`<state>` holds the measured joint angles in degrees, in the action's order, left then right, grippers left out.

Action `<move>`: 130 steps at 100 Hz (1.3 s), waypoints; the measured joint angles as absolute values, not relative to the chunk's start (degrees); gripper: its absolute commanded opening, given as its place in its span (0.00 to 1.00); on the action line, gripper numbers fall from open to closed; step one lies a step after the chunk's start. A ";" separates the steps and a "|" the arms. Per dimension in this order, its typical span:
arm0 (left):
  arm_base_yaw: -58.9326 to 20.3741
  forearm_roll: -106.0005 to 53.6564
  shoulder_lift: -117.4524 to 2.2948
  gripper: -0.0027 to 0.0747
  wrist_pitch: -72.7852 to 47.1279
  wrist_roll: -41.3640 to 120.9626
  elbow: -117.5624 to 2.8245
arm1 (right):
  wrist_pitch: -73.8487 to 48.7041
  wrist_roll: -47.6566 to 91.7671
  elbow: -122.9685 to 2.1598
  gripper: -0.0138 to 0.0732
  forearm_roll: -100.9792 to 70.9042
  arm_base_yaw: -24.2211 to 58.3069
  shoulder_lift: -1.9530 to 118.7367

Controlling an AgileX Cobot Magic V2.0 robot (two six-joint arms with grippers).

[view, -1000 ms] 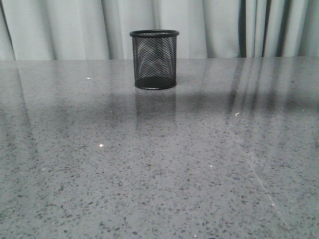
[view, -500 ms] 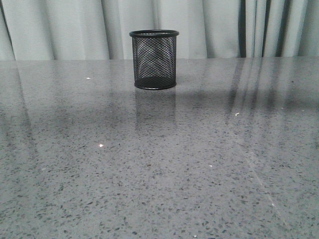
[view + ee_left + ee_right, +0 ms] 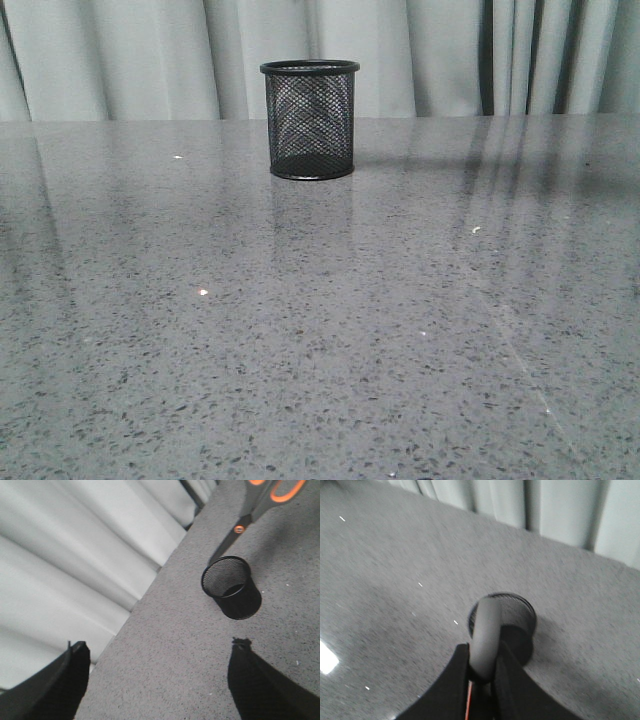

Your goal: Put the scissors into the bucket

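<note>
Above the bucket rim, scissors pinched in right claw, left claw spread.

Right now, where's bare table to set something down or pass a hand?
Nearly all of the table is bare: the whole span in front of the bucket and both sides out to the frame edges. The only tight spot is above the bucket, where the right gripper holds the scissors.

Black, textured gripper fingers
</note>
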<state>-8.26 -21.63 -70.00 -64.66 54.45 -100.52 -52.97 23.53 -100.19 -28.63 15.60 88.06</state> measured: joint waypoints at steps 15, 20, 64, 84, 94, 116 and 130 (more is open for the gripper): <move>-7.32 -21.63 -69.22 0.72 -65.15 53.70 -100.52 | -59.10 20.51 -106.75 0.09 -23.11 15.60 93.82; -7.32 -21.63 -69.11 0.72 -65.30 53.70 -100.52 | -60.70 20.25 -108.67 0.09 -22.37 15.60 95.58; -7.19 -21.75 -69.11 0.72 -65.93 53.62 -100.52 | -62.21 19.76 -112.95 0.09 -22.00 15.60 102.85; -7.19 -21.75 -69.11 0.72 -65.93 53.57 -100.52 | -62.31 19.76 -112.95 0.10 -23.42 15.67 103.57; -7.19 -21.75 -69.11 0.72 -65.93 53.57 -100.52 | -62.31 19.76 -112.95 0.19 -23.66 15.75 104.00; -7.19 -21.75 -69.11 0.72 -65.93 53.57 -100.52 | -61.95 19.76 -112.95 0.57 -24.90 15.80 104.64; -7.19 -21.75 -69.11 0.72 -65.93 53.48 -100.52 | -61.97 19.76 -114.73 0.58 -25.40 15.80 104.66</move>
